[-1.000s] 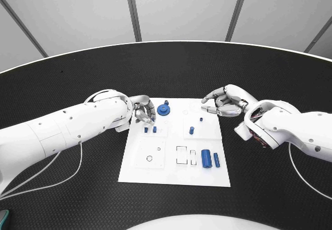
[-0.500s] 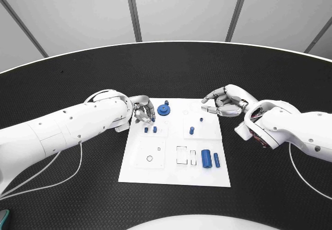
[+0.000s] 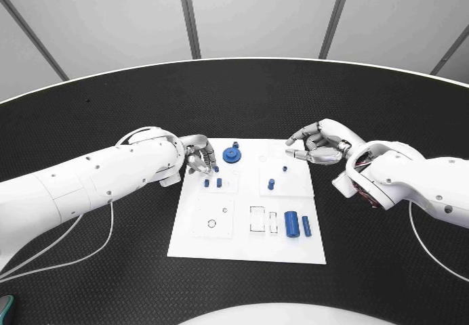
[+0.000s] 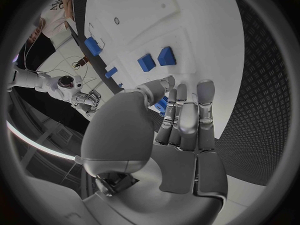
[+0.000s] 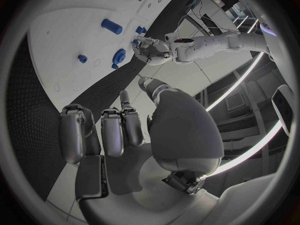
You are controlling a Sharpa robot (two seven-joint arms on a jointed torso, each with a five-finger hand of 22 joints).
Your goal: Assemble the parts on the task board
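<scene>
The white task board (image 3: 245, 237) lies in the middle of the black worktop (image 3: 97, 271). At its near right two blue cylinders (image 3: 291, 223) lie side by side, the left one thicker, just right of two small rectangular slots. Further back, two small blue pegs (image 3: 212, 182) stand on the left half and two more blue pegs (image 3: 271, 183) on the right. Beyond them a round blue knob (image 3: 232, 155) sits near the far edge. The left hand (image 3: 198, 157) hangs over the board's far left corner, fingers pointing down at the pair of pegs; whether it pinches one I cannot tell. The right hand (image 3: 314, 147) hovers off the far right corner, fingers curled in with nothing visible in them. The step looks like seating or picking a peg on the left; next the left hand draws back, leaving the small peg on the board.
</scene>
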